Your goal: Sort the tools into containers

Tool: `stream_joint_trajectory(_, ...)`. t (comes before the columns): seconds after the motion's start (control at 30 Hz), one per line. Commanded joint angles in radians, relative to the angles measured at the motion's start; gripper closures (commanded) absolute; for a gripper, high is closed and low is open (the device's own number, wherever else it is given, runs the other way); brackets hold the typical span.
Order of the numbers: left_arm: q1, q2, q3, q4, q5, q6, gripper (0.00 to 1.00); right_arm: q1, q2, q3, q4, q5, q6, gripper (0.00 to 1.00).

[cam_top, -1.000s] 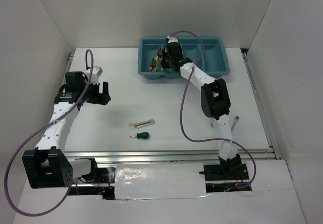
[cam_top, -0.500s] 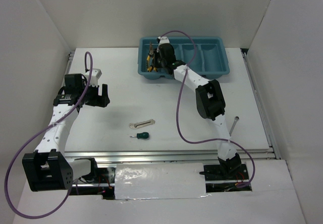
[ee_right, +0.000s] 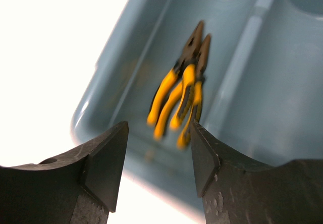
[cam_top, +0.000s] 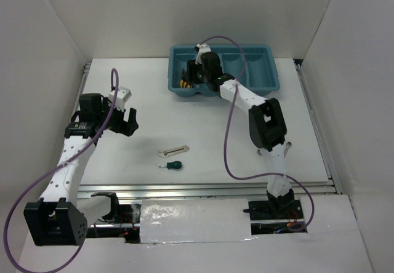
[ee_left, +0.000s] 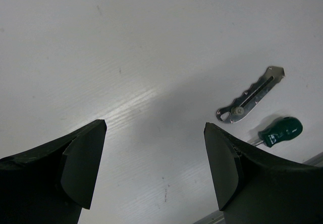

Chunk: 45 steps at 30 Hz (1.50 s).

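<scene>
Pliers (ee_right: 182,95) with yellow handles, two pairs lying close together, sit in the leftmost compartment of the blue tray (cam_top: 261,70) at the far side of the table (cam_top: 203,125). In the right wrist view they look blurred, their dark noses pointing away from the camera and their handles toward the near end of the compartment. The right gripper (ee_right: 159,133) hangs over that same end of the tray with its fingers (ee_right: 103,166) apart and nothing between them; the pliers lie beyond the gap, apart from both pads. The other three compartments show only bare blue plastic where the arm does not cover them. The left gripper (ee_left: 155,133) hovers above the table on the left side, well apart from the tray, its jaws spread wide and empty. Near the front middle of the table lie a flat silver tool (ee_left: 250,95) with a slot along its length and, just beside it on the near side, a stubby screwdriver (ee_left: 280,131) with a green handle. The two do not touch, and neither is touched by a gripper.
</scene>
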Motion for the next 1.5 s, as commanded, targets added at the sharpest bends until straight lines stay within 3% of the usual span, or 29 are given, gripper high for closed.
stream_joint_trajectory(0.0, -0.053, -0.047, -0.037, 0.038, 0.056, 0.124, 0.08, -0.03, -0.312, -0.124, 0.06, -0.164, -0.085, 0.39)
stream_joint_trajectory(0.27, -0.306, -0.018, -0.089, 0.011, 0.05, 0.311, 0.09, -0.116, -0.624, -0.472, -0.164, -0.24, -0.223, 0.38)
stream_joint_trajectory(0.47, -0.538, 0.055, -0.091, -0.014, 0.004, 0.417, 0.07, -0.214, -0.848, -0.712, -0.199, -0.23, -0.245, 0.21)
stream_joint_trajectory(0.57, -0.621, 0.104, -0.088, -0.007, -0.006, 0.426, 0.04, -0.266, -0.899, -0.761, -0.23, -0.233, -0.248, 0.12)
stream_joint_trajectory(0.73, -0.746, 0.198, -0.091, 0.003, -0.047, 0.468, 0.03, -0.349, -0.943, -0.798, -0.245, -0.252, -0.229, 0.11)
stream_joint_trajectory(0.9, -0.776, 0.296, -0.077, 0.016, -0.053, 0.472, 0.06, -0.452, -0.96, -0.81, -0.253, -0.278, -0.196, 0.11)
stream_joint_trajectory(1.27, -0.814, 0.424, -0.074, 0.104, -0.133, 0.454, 0.17, -0.535, -0.986, -0.829, -0.253, -0.299, -0.162, 0.11)
stream_joint_trajectory(1.47, -0.82, 0.401, -0.079, 0.143, -0.147, 0.448, 0.33, -0.549, -0.999, -0.855, -0.24, -0.287, -0.16, 0.12)
